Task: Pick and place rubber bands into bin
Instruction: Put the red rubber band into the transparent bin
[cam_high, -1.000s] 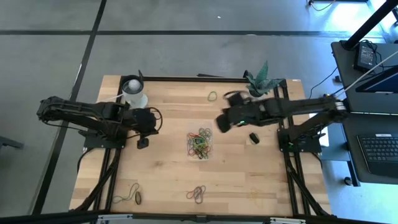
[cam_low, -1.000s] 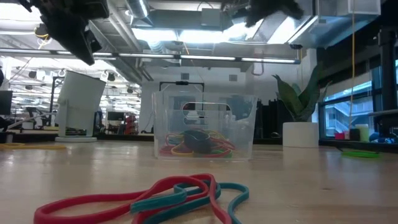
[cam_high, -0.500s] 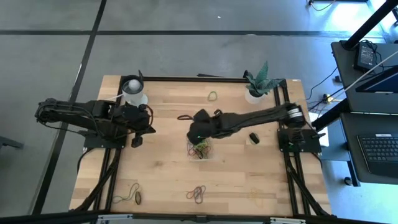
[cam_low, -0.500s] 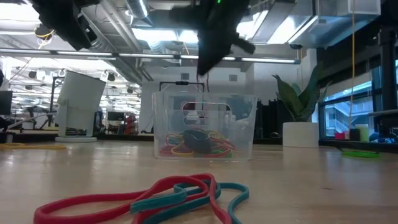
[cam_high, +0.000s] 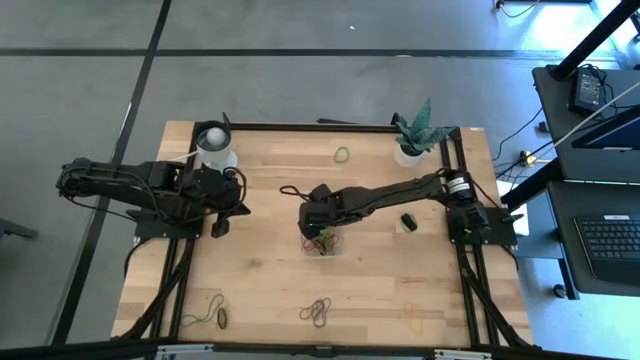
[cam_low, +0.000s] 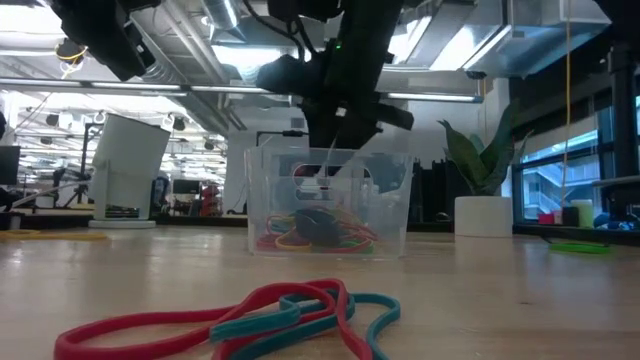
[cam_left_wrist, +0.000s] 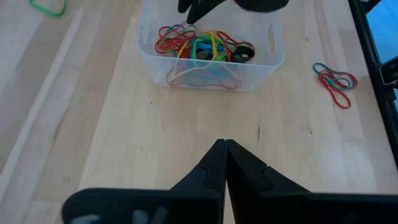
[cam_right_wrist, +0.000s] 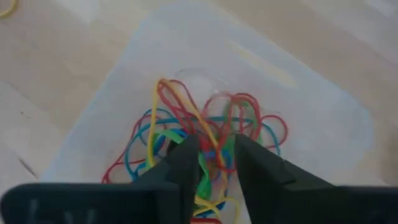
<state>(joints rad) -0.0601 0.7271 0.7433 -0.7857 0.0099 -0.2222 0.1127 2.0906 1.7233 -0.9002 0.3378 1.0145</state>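
Note:
The clear bin (cam_high: 322, 240) stands mid-table and holds a tangle of red, yellow, blue and green rubber bands (cam_right_wrist: 205, 134). My right gripper (cam_right_wrist: 216, 155) points steeply down into the bin's mouth (cam_low: 335, 150). Its fingers stand apart just above the pile, with green and red strands showing in the gap. My left gripper (cam_left_wrist: 224, 146) hangs shut and holds nothing above bare wood left of the bin (cam_high: 222, 228). More rubber bands (cam_high: 317, 312) lie loose on the table near the front edge. My right gripper comes at the pile from above, slanting down, with a green strand (cam_right_wrist: 208, 167) lying between its parted fingers. I cannot tell whether the fingertips touch that strand or the bands under them.
A white lamp (cam_high: 214, 148) stands far left and a potted plant (cam_high: 412, 140) far right. A green band (cam_high: 342, 154) lies near the far edge, and a small dark object (cam_high: 408, 221) right of the bin. Other bands (cam_high: 205, 315) lie at the front left.
My right gripper has swung from high near the potted plant toward the table's left and down, and now stands in the bin's mouth. My left gripper has risen a little. The bin and the loose bands have stayed put.

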